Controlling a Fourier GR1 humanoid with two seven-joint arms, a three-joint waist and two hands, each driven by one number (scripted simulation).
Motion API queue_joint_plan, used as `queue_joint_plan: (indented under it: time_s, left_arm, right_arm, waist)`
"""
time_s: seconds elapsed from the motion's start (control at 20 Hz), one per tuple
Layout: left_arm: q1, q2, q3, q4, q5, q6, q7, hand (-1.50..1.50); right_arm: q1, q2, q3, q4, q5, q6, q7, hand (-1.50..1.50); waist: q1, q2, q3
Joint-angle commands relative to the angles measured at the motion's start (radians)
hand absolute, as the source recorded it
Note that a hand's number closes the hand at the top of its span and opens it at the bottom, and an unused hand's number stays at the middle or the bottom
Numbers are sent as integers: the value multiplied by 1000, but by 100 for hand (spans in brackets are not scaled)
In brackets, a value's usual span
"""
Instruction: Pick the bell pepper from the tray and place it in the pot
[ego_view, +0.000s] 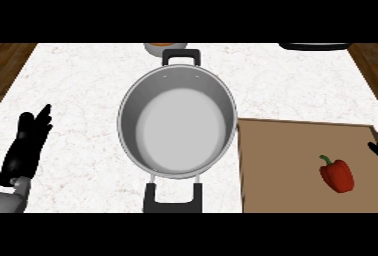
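– Bell pepper (337, 175), red with a green stem: where does it lie?
– On the flat brown rectangular tray (280, 165), toward its right side, stem pointing far and a little left. Nothing touches it.

– And the tray itself?
– On the white marbled counter (81, 75), at the near right. Its left edge runs just beside the round steel pot (133, 105).

– Describe that pot.
– It stands mid-counter, with one black loop handle on its far side and another on its near side. The pepper is well apart from it, to the right.

– The left hand (26, 145)?
– Black, at the left edge, well left of the pot. Its fingers are straight and point away toward the far side; it has hold of nothing.

– The right hand (373, 147)?
– Only a black sliver shows at the right edge, over the tray and beyond the pepper. How far open it is, I cannot tell.

– Anything else?
– A white bowl with an orange inside (164, 47) sits just beyond the pot's far handle, partly cut off. A dark object (314, 46) sits at the far right.
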Motion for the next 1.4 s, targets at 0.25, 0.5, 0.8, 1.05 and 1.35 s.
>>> queue_joint_plan:
  time_s: [0.25, 0.5, 0.8, 1.05, 1.35]
  left_arm:
    - [11, -61, -6, 7, -67, -3, -27, 0]
    - [-56, -45, 68, 48, -45, -75, 15, 0]
    - [25, -73, 93, -14, -75, -97, -2, 0]
    - [-59, -96, 121, 61, -107, -129, 26, 0]
    - [12, -138, 153, 15, -157, -142, -4, 0]
  right_arm:
    - [-202, 55, 24, 2, -84, 258, 304, -150]
    - [-237, 174, 56, 149, -8, 240, 223, -150]
    - [-152, 207, 31, 169, 67, 278, 165, -150]
    - [-186, 275, 7, 334, 127, 247, 14, -150]
    - [-242, 334, -44, 351, 188, 321, 16, -150]
  waist:
    - [17, 0, 4]
    - [12, 0, 5]
    - [9, -2, 5]
    - [6, -1, 5]
    - [8, -2, 5]
